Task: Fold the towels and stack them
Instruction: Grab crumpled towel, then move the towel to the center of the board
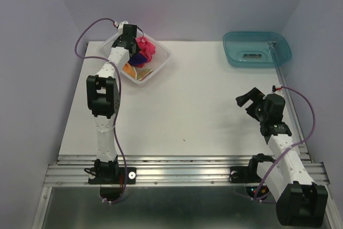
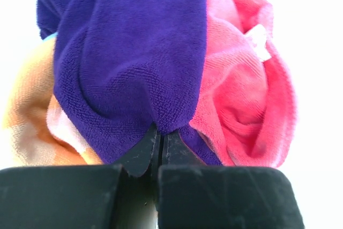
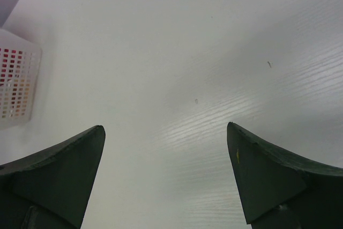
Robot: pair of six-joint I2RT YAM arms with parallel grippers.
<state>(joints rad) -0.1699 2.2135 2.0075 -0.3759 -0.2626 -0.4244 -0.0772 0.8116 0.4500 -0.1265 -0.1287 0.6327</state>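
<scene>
Pick-up step, I judge: my left gripper is clamped on a fold of the deep purple soft cloth towel in the white mesh basket, upper left; next, lift it clear without dragging the hot pink towel.

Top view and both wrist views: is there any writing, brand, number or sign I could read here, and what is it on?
No text can be read in any view.
Pink towel: its small white tag is blurred, no letters legible.
Teal tray: the dark patch inside is too small to read.
</scene>
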